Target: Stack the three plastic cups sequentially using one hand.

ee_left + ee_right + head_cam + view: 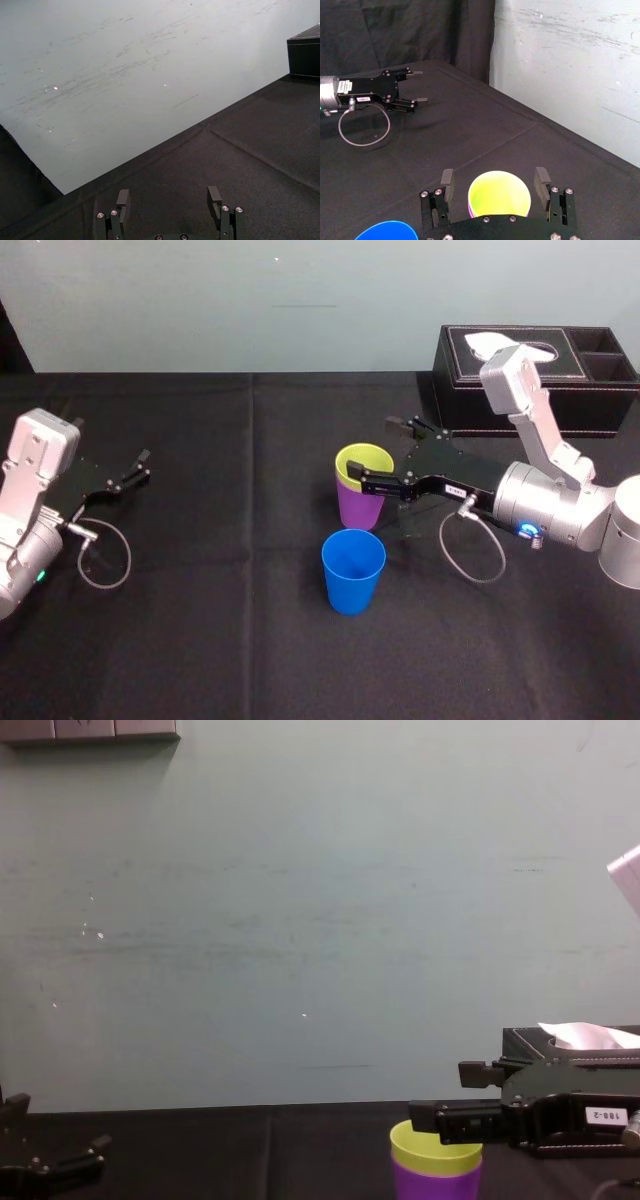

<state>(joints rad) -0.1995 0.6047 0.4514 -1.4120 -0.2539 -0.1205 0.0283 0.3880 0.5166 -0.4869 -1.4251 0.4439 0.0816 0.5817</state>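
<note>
The blue cup [353, 575] stands at 6 o'clock of the purple cup [358, 508] holding the yellow-green cup [365, 462], which the right gripper [376, 450] straddles with wide fingers, not touching.

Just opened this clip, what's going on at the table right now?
The right end effector is open around the rim of the yellow-green cup, which sits nested inside the purple cup near the middle of the black table. Its fingers flank the rim with gaps on both sides, so it is gripping nothing. The blue cup stands upright alone in front of the pair, not yet stacked. The left end effector is parked, open, at the table's left side.
</note>
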